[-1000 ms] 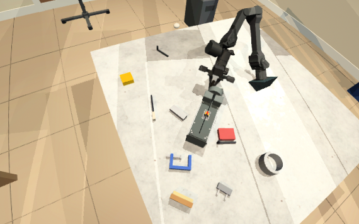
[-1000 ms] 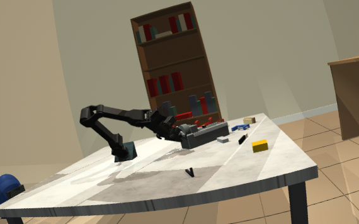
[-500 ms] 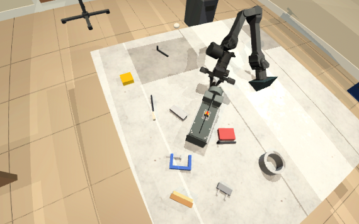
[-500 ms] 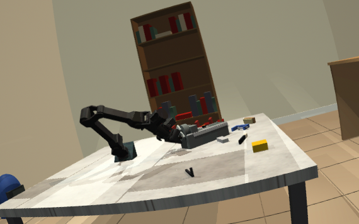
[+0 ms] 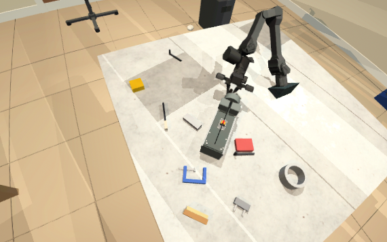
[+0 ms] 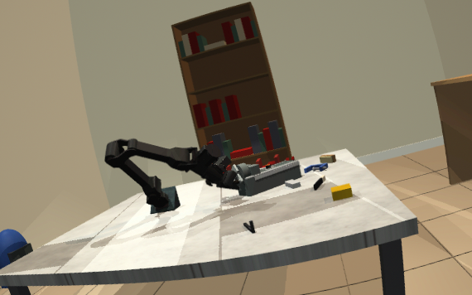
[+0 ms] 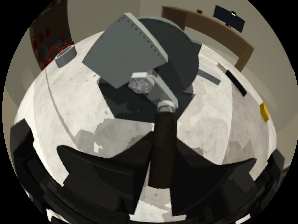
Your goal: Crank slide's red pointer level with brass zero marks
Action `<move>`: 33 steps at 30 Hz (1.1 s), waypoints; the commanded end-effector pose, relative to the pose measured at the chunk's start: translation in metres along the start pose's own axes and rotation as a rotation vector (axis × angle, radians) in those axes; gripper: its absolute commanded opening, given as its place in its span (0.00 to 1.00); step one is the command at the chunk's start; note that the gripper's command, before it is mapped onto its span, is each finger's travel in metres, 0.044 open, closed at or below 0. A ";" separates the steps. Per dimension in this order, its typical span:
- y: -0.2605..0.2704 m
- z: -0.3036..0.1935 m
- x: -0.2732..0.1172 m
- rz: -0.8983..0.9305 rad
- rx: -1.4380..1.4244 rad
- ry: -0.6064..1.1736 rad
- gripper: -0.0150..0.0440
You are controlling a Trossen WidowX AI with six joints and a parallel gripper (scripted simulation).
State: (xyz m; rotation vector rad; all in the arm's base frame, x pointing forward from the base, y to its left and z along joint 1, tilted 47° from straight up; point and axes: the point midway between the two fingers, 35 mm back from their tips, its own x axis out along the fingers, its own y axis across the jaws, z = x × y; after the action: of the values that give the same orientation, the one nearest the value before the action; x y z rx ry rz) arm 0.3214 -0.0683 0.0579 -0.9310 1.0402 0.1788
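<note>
The grey-green machine (image 5: 212,136) (image 6: 274,179) is a long box with a lengthwise slot and a rounded head at the arm's end. A small slide with a red pointer (image 5: 223,122) sits about midway along its top. Whether the pointer is level with the brass marks is too small to tell. In the wrist view, the crank arm (image 7: 164,93) runs down from the hub to a dark round handle (image 7: 163,125). My gripper (image 5: 231,91) (image 7: 160,136) is shut on that handle, one finger on each side. The wrist view shows the machine's head tilted and hides the slide.
A grey block (image 5: 191,122) and a black-handled tool (image 5: 163,112) lie on one side of the machine. A red block (image 5: 244,145) lies close on the other. A blue clamp (image 5: 194,181), a grey ring (image 5: 284,180) and an orange block (image 5: 195,215) lie beyond its far end. A yellow block (image 5: 136,85) (image 6: 341,192) lies farther off.
</note>
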 end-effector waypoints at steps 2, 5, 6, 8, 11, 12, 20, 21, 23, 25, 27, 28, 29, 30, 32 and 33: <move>0.007 -0.004 0.004 0.016 -0.006 0.013 0.25; 0.008 -0.004 0.005 0.016 -0.006 0.013 0.25; 0.008 -0.004 0.005 0.016 -0.006 0.013 0.25; 0.008 -0.005 0.005 0.016 -0.006 0.013 0.25; 0.009 -0.005 0.005 0.016 -0.006 0.013 0.25; 0.009 -0.005 0.005 0.016 -0.006 0.013 0.25; 0.009 -0.005 0.005 0.016 -0.006 0.013 0.25; 0.010 -0.005 0.005 0.016 -0.006 0.013 0.25; 0.010 -0.005 0.005 0.016 -0.006 0.013 0.25; 0.010 -0.005 0.005 0.016 -0.006 0.013 0.25; 0.010 -0.005 0.005 0.016 -0.006 0.013 0.25; 0.010 -0.005 0.005 0.016 -0.006 0.013 0.25; 0.010 -0.005 0.006 0.016 -0.006 0.013 0.25; 0.010 -0.005 0.006 0.016 -0.006 0.013 0.25; 0.010 -0.005 0.006 0.016 -0.006 0.013 0.25; 0.010 -0.005 0.006 0.016 -0.006 0.013 0.25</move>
State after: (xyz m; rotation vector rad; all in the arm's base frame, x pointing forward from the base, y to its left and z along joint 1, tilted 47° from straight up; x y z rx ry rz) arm 0.3200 -0.0683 0.0545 -0.9336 1.0403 0.1759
